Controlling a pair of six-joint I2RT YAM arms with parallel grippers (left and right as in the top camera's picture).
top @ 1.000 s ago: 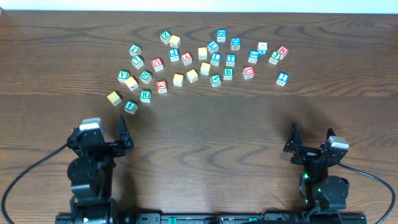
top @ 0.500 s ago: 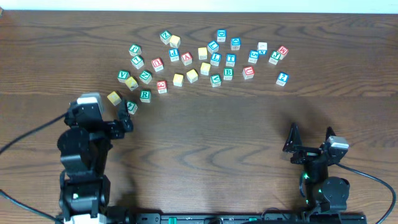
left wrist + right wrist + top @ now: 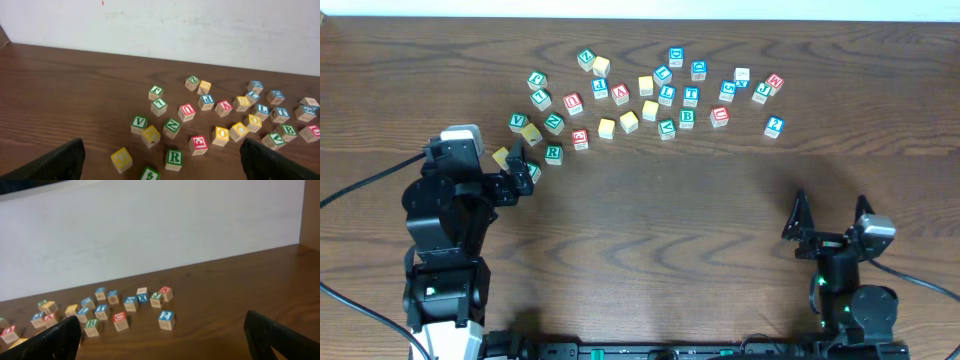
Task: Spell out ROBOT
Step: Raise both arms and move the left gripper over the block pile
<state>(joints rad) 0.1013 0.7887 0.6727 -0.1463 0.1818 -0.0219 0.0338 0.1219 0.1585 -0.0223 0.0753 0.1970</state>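
Note:
The green-framed R cube (image 3: 553,153) (image 3: 174,159) lies at the near left edge of the scattered cubes. The green B (image 3: 687,118) (image 3: 287,131) (image 3: 91,325) and blue T (image 3: 691,96) (image 3: 280,114) sit close together right of centre. Two yellow-faced O cubes (image 3: 607,128) (image 3: 629,122) (image 3: 221,134) (image 3: 240,130) lie side by side in the middle. My left gripper (image 3: 492,165) (image 3: 162,165) is open, high and just short of the R cube, holding nothing. My right gripper (image 3: 830,215) (image 3: 160,340) is open and empty, well short of the cubes.
A yellow G cube (image 3: 501,157) (image 3: 121,159) and a green-framed cube (image 3: 532,171) (image 3: 150,174) lie far below my left gripper's jaws. Red-lettered cubes (image 3: 580,139) (image 3: 199,144) are mixed in. A lone blue cube (image 3: 774,126) (image 3: 166,319) sits at the right. A white wall backs the table.
My left arm has advanced toward the cubes, and its jaws are still high above the nearest ones. The right arm shifted slightly to the right. Both grippers stayed open.

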